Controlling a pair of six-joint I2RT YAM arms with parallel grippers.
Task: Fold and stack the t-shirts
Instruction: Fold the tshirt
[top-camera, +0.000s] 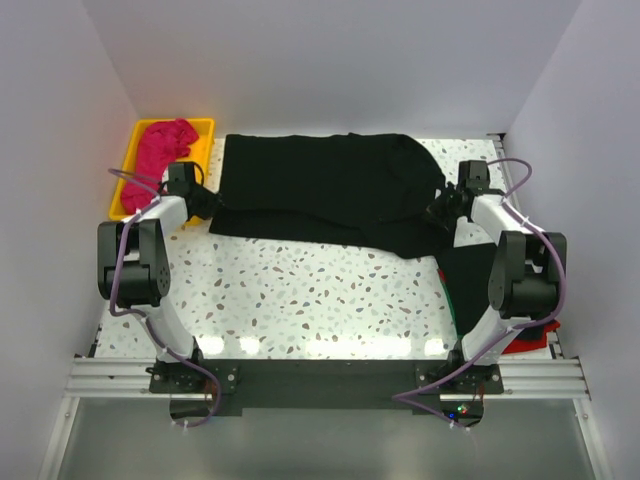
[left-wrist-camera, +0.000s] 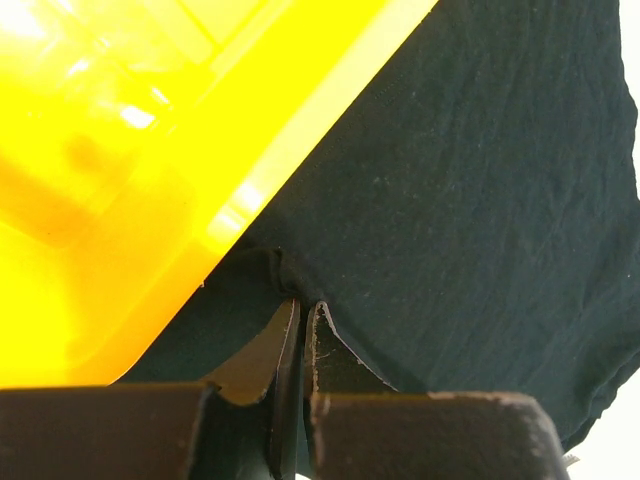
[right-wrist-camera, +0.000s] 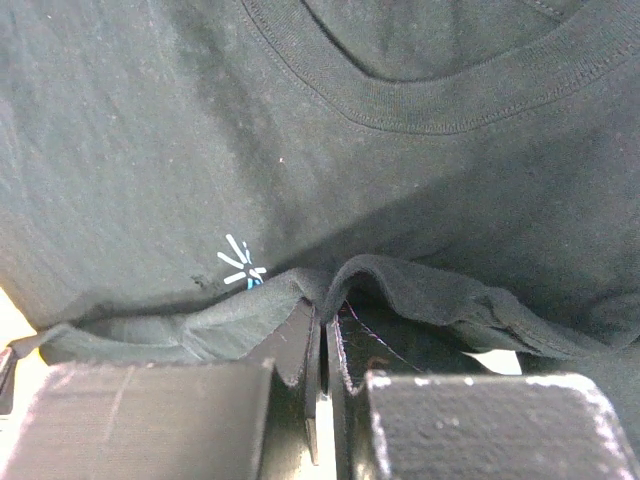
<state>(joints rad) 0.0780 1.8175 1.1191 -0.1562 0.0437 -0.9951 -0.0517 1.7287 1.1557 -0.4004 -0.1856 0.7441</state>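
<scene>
Left hand (left-wrist-camera: 302, 312), right hand (right-wrist-camera: 325, 312) clamped on black t-shirt (top-camera: 320, 190) edges; yellow tray (left-wrist-camera: 150, 150) just beside left hand.

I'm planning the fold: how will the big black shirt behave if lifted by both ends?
Probably floppy: the black shirt bunches into soft folds where the right gripper pinches it. Likely sags in the middle, since it lies wrinkled on the table. Probably light: thin knit.
</scene>
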